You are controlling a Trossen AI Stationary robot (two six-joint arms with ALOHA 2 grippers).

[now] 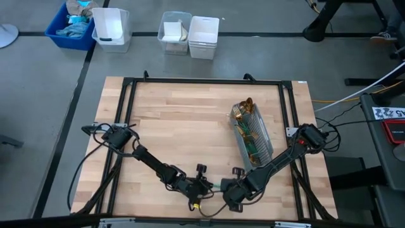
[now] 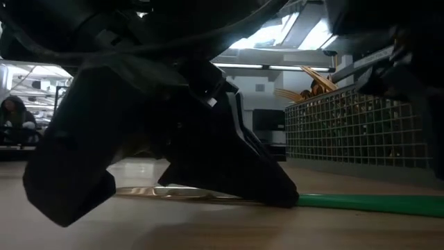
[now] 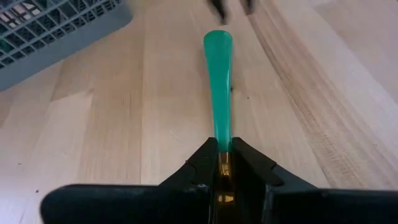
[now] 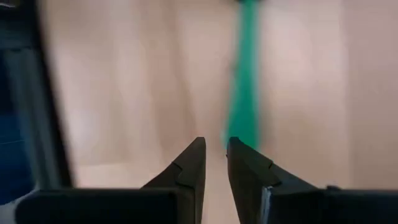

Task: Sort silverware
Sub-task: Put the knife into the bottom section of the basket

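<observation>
Left gripper point(image 3: 224, 163) pinches teal-handled utensil point(image 3: 219, 87) on wood table point(image 1: 183, 120).

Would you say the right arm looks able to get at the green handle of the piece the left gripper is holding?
Probably yes. The left gripper grips only the gold end, so the green handle lies bare on the table, and the right gripper, narrowly open and empty, sits close beside it.

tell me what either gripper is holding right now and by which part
The left gripper is shut on a teal-handled utensil, gripping it at the gold end, with the handle sticking out along the table. The right gripper holds nothing; its fingers stand slightly apart.
</observation>
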